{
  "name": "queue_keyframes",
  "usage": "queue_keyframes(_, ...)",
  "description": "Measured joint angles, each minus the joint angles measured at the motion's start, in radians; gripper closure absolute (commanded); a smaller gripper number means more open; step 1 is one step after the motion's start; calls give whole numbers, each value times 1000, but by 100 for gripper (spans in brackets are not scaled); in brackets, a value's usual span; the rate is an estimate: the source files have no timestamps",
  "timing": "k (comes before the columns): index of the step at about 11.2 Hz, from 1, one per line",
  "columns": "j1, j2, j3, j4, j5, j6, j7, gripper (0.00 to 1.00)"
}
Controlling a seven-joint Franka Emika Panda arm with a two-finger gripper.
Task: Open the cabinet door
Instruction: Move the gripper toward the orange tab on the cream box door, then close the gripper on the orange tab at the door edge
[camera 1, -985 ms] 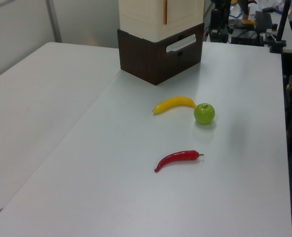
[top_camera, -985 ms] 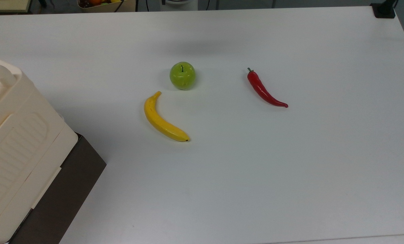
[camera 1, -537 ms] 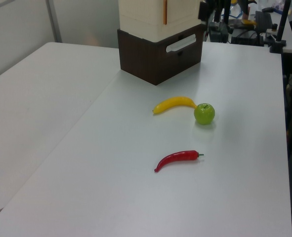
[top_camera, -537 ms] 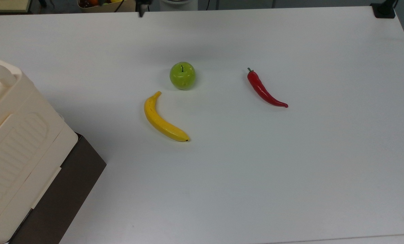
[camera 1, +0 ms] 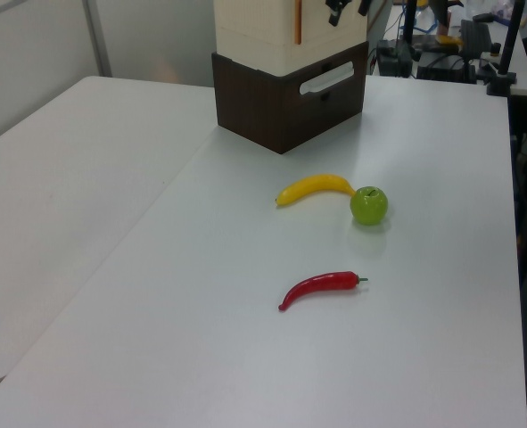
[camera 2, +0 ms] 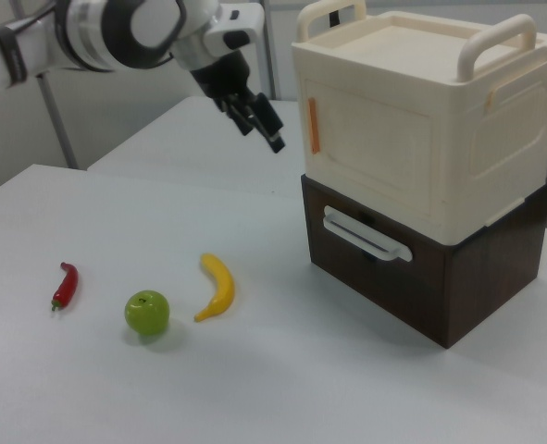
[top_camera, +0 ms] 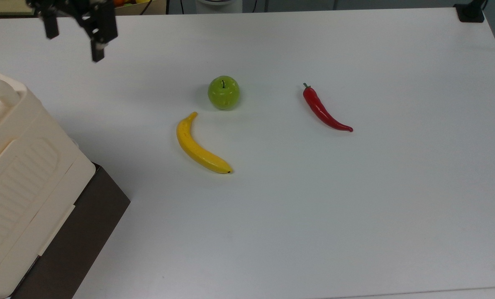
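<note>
The cabinet is a large cream box on a dark brown base, at the right view's right and at the top view's left edge. Its cabinet door is the front panel, shut flat, with an orange strip along its left edge. My gripper hangs open in the air to the left of that strip, apart from it, at about door height. In the top view the gripper is at the upper left, beyond the cabinet's far corner. It holds nothing.
A banana, a green apple and a red chilli lie mid-table. The brown base carries a drawer with a white handle. A second table adjoins on the left view's left.
The gripper came in from the top view's upper edge and moved to the top view's left, toward the cabinet. The fruit and the cabinet have not moved.
</note>
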State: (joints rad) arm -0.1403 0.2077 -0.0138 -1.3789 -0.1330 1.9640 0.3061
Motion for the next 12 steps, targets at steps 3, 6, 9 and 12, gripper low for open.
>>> queue_keyframes(3,-12,59,0,1,-18,159,1,0)
queue_keyframes(6,-12,98,0,3,-64,278,2,0)
queue_keyframes(9,-7,127,0,4,-98,349,2,16)
queue_keyframes(12,-2,144,0,5,-128,387,3,34)
